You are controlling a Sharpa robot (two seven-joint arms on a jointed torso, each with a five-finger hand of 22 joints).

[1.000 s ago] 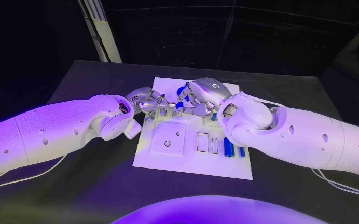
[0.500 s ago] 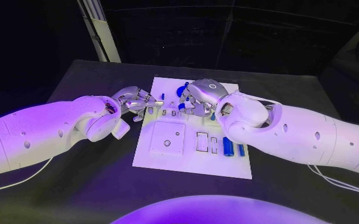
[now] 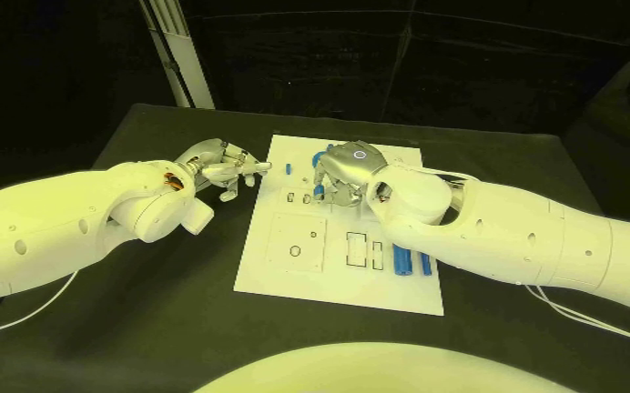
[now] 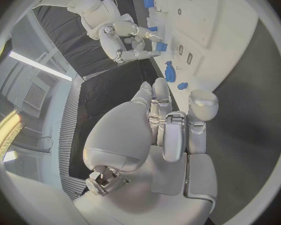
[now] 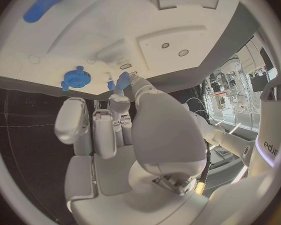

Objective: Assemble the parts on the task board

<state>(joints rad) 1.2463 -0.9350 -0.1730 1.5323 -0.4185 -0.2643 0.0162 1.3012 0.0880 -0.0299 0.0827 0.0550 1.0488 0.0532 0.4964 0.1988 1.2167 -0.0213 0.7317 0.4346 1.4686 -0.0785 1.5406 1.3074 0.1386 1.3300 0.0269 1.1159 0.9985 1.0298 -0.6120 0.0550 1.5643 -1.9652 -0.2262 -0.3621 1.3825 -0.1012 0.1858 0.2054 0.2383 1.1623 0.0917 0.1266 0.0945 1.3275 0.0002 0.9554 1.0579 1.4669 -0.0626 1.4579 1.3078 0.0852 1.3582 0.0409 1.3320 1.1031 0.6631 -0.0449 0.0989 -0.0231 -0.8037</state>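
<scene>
A: What are the right hand's (image 3: 347, 173) fingers (image 5: 118, 105) doing?
B: They are curled down over the far part of the task board (image 3: 315, 270). In the right wrist view a small blue part (image 5: 122, 80) sits pinched at a fingertip, just against the white plate.
A: And the left hand (image 3: 220, 168)?
B: It is at about nine o'clock from the board's far end, over the dark bench (image 3: 157, 320), just off the plate's edge. Its fingers (image 4: 168, 130) are drawn in together with nothing in them.
A: Where are the other parts?
B: A blue round part (image 5: 73, 78) lies on the board close to the right fingertips. Two blue rods (image 3: 411, 261) lie side by side at about four o'clock on the plate, beside the rectangular slots (image 3: 362, 250). A thin blue pin (image 3: 288, 168) stands near the board's far left edge, between the two hands.
A: Do the hands touch each other?
B: No, they are apart.
</scene>
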